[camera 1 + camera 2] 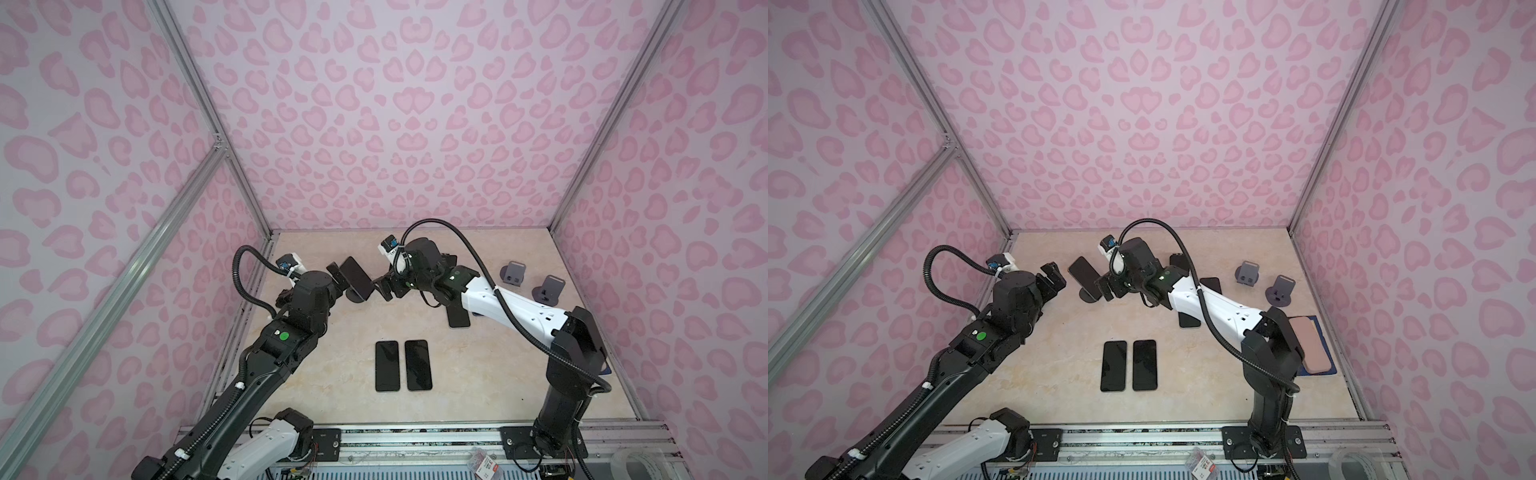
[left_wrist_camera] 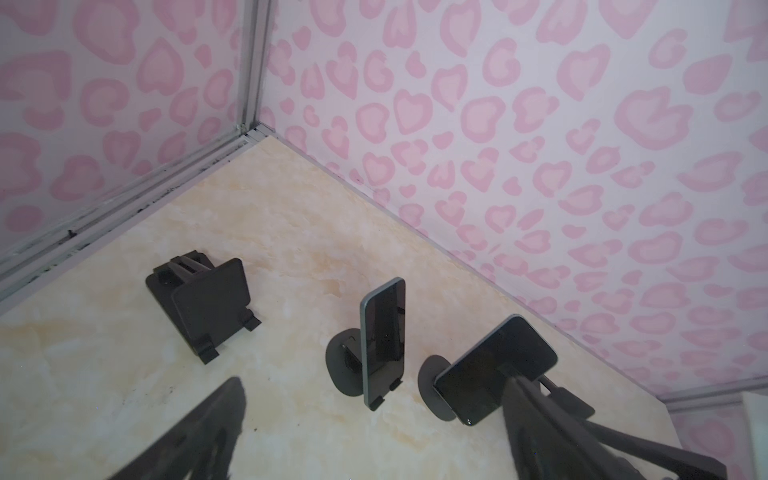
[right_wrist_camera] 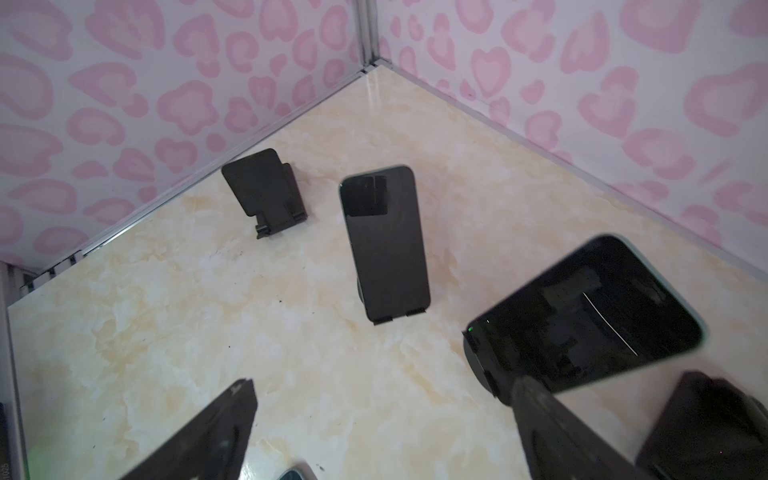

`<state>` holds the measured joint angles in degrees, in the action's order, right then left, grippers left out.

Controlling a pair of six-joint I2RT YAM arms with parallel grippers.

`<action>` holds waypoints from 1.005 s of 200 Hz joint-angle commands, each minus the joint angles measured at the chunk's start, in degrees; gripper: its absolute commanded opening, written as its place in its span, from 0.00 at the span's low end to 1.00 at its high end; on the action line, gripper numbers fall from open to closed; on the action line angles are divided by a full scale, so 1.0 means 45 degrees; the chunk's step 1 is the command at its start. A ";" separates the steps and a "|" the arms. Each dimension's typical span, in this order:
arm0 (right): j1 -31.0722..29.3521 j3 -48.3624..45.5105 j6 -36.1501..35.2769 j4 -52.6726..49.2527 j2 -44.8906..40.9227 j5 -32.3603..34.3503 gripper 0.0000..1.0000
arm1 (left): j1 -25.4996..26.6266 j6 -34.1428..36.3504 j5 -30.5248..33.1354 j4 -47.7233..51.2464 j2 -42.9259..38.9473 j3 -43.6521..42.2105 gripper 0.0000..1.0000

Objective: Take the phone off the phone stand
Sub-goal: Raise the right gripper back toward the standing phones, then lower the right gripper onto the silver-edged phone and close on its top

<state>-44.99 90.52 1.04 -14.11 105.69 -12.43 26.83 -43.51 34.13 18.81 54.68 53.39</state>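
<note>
Two flat phones (image 1: 387, 365) lie toward six o'clock, removed already, I judge; two propped phones (image 2: 384, 336) wait at eleven o'clock. Both claws spread, empty — left gripper (image 1: 1054, 278), right gripper (image 3: 384, 384).

Mostly covered by the right arm in both top views: a flat phone (image 1: 459, 319) (image 1: 1188, 321), only its near end showing. Half hidden behind that arm's elbow — a pink case (image 1: 1313, 347). Blurred and cut off at the frame edge in the wrist views: left fingers (image 2: 199, 432), right fingers (image 3: 208, 432). Cropped to a corner in the right wrist view — a second phone (image 3: 296, 473); there too, a dark blurred shape (image 3: 706, 424), not identifiable.
</note>
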 commanded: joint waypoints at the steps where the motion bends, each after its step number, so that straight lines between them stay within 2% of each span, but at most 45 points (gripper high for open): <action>1: 0.0116 0.1176 -0.1505 -0.0767 0.1050 -0.1615 0.98 | -0.0205 -0.0097 0.0840 -0.0102 -0.0041 -0.0009 0.99; 60: 0.0191 0.5459 -0.2565 -0.2537 0.4437 -0.1934 0.99 | -0.0751 -0.0076 -0.0026 -0.0156 0.0116 0.0071 0.98; 105: 0.0301 0.6672 -0.2146 -0.2169 0.5614 -0.2272 0.99 | -0.1632 0.0098 -0.1122 -0.0438 0.0301 0.0003 0.99; 168: 0.0407 1.0090 -0.2265 -0.3640 0.8272 -0.2259 0.99 | -0.1777 0.0199 -0.1674 -0.0578 0.0372 0.0014 0.98; 201: 0.0408 1.0465 -0.2276 -0.3702 0.8607 -0.2468 0.99 | -0.1934 0.0254 -0.2337 -0.0762 0.0442 0.0002 0.99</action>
<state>-43.13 137.01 -8.64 -29.41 143.31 -22.35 18.46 -43.20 25.89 17.85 56.40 53.39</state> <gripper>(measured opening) 0.986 0.986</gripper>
